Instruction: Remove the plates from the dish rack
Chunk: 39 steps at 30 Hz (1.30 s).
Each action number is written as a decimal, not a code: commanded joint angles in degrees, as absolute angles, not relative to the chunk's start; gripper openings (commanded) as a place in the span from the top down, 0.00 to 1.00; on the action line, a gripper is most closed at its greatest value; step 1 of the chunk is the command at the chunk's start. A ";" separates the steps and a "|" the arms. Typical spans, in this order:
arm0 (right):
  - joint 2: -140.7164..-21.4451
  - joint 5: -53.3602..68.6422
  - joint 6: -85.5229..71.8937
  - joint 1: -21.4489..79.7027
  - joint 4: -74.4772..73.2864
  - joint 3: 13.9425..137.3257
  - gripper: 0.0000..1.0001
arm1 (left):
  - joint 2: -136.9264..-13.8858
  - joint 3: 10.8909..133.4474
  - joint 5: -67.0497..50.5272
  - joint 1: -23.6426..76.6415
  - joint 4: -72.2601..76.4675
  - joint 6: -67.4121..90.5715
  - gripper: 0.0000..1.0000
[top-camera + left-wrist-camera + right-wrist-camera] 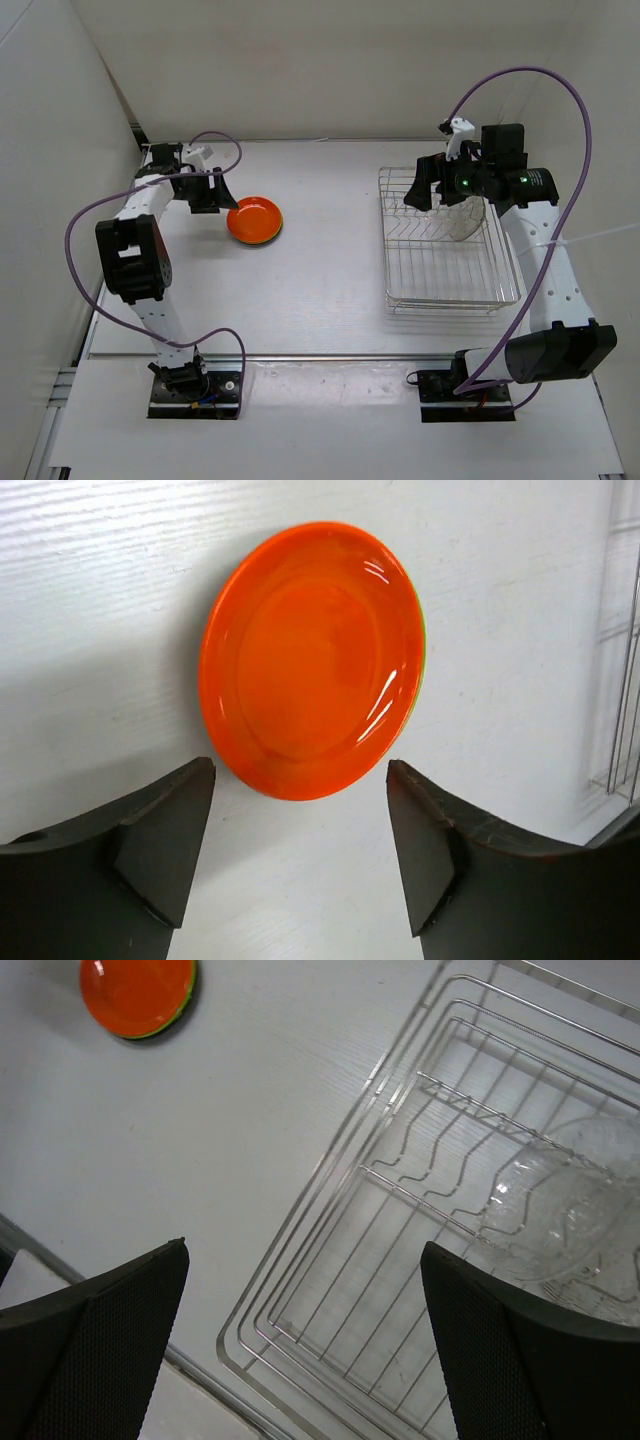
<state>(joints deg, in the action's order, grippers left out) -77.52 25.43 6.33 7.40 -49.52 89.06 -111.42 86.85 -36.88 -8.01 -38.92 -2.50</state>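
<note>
An orange plate (253,219) lies on the table left of centre, stacked on a lime green plate whose rim (279,226) shows beneath it. The stack also shows in the left wrist view (310,660) and the right wrist view (135,995). My left gripper (207,192) is open and empty just left of the stack, its jaws wide apart (300,850). The silver wire dish rack (400,290) stands at the right and holds a clear plate (463,216), upright in its far part (570,1200). My right gripper (428,192) hovers open and empty over the rack's far left part (305,1330). The black plate is out of view.
White walls close the table in at the left and back. The rack's near corner (240,1350) sits close to a seam in the table. A corner of the rack (625,680) shows at the right edge of the left wrist view.
</note>
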 commanded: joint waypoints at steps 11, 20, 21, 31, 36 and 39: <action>-78.83 -8.86 8.86 7.38 -46.14 89.30 0.00 | -95.46 83.85 -16.80 -1.85 -37.09 -2.99 0.00; -87.35 -20.65 14.24 7.38 -42.02 88.68 0.37 | -87.37 88.06 -10.20 2.29 -43.41 -6.15 0.00; -89.36 -21.18 14.24 7.38 -42.01 89.29 0.39 | -86.84 88.07 -8.46 3.16 -43.42 -6.67 0.00; -99.22 -25.05 13.19 7.38 -41.48 91.85 0.47 | -79.28 84.64 -4.48 5.71 -43.42 -7.21 0.00; -101.07 -25.84 11.95 7.38 -41.48 91.85 0.58 | -78.75 84.64 -4.48 6.23 -43.42 -7.21 0.00; -101.60 -27.07 11.43 7.38 -41.48 91.85 0.61 | -78.22 84.12 -5.10 6.24 -43.42 -7.21 0.00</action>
